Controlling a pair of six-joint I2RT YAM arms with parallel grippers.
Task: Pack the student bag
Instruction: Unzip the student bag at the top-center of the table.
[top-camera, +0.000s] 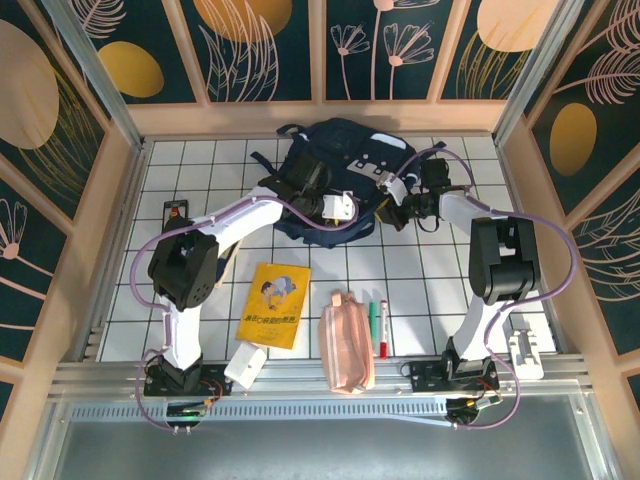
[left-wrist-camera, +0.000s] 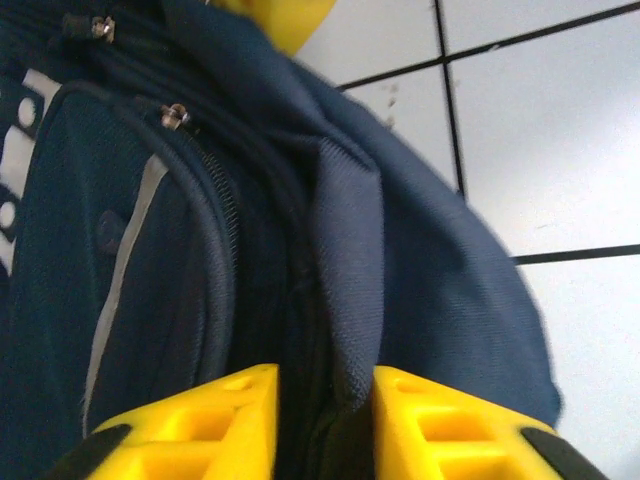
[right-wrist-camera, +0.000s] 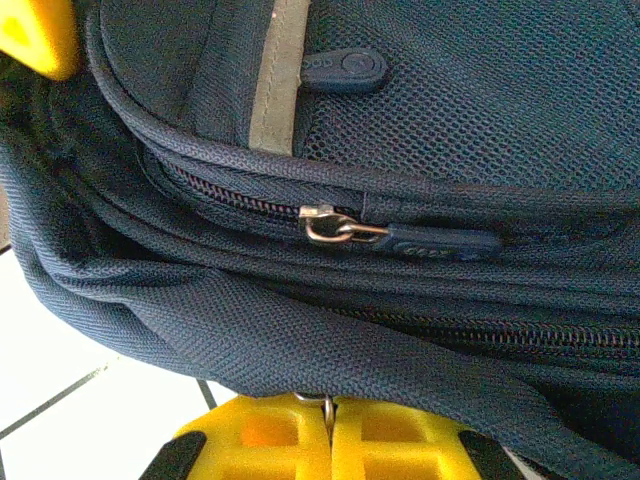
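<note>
The student bag (top-camera: 340, 165), a large navy backpack, lies at the back middle of the tiled table. Both arms reach to its near edge. My left gripper (top-camera: 354, 208) (left-wrist-camera: 325, 420) is closing on a raised fold of the bag's navy fabric (left-wrist-camera: 350, 300) beside a zipper line. My right gripper (top-camera: 396, 212) (right-wrist-camera: 330, 420) is shut on a small metal zipper pull (right-wrist-camera: 322, 401) at the bag's lower seam. A second zipper slider (right-wrist-camera: 335, 228) with a navy tab sits on the pocket above, untouched.
In front of the bag lie a yellow book (top-camera: 272, 305), a pink pencil pouch (top-camera: 346, 342), a green marker (top-camera: 373, 322) and a red marker (top-camera: 383, 328). A white box (top-camera: 246, 364) sits by the left base. Wooden walls (top-camera: 110, 230) enclose the table.
</note>
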